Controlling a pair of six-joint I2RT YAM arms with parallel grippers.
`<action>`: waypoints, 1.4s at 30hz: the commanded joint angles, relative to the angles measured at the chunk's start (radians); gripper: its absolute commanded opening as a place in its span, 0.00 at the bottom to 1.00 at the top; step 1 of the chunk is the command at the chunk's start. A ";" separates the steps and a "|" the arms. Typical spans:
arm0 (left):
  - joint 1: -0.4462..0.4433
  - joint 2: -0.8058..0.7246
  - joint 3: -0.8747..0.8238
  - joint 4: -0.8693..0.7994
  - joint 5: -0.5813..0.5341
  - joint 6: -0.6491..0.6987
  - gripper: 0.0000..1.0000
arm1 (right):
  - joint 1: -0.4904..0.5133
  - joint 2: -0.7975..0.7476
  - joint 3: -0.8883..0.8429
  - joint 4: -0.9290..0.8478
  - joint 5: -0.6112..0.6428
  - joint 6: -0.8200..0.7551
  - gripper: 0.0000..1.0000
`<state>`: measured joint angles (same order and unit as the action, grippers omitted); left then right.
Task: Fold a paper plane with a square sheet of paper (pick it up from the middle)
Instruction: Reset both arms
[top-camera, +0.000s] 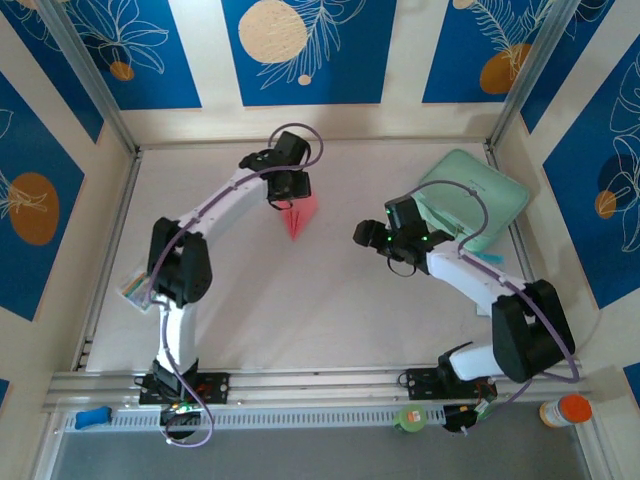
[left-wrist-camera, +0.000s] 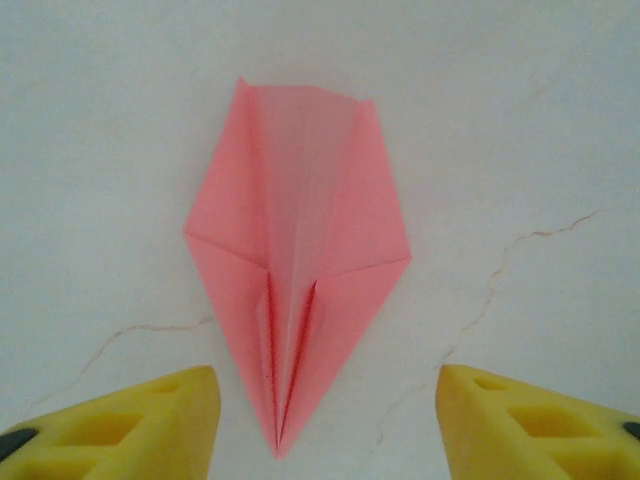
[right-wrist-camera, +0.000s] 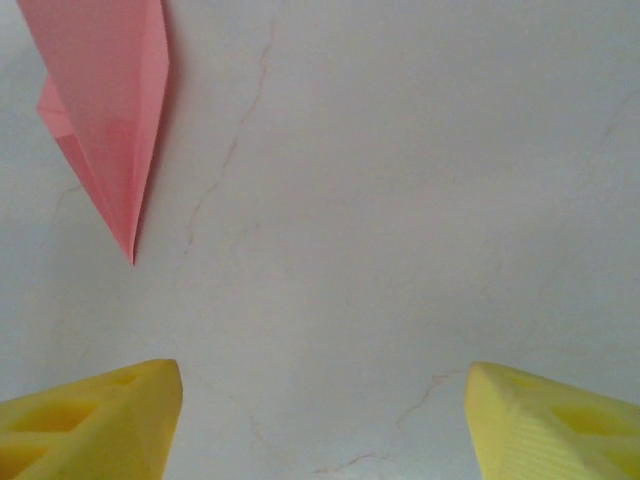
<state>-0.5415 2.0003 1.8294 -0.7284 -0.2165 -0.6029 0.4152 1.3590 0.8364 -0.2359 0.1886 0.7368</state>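
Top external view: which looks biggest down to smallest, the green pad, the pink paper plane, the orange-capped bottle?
1. mint-green pad
2-3. orange-capped bottle and paper plane: near alike, plane partly covered, so unranked.

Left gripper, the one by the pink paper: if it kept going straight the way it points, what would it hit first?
Probably the paper plane. Its sharp tip lies between the fingers of the open left gripper, flat on the table. Depth is hard to judge.
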 joint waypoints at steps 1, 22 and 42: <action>0.025 -0.149 -0.119 0.072 -0.081 0.021 0.66 | -0.014 -0.093 0.062 -0.074 0.140 -0.090 0.84; 0.350 -0.880 -1.394 1.131 -0.370 0.562 0.99 | -0.260 -0.181 -0.339 0.541 0.435 -0.544 0.99; 0.451 -0.455 -1.514 1.775 0.062 0.637 0.99 | -0.374 0.115 -0.476 1.109 -0.040 -0.666 0.99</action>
<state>-0.1055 1.5162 0.3157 0.9413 -0.2058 0.0177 0.0444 1.4326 0.3725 0.7486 0.2035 0.0986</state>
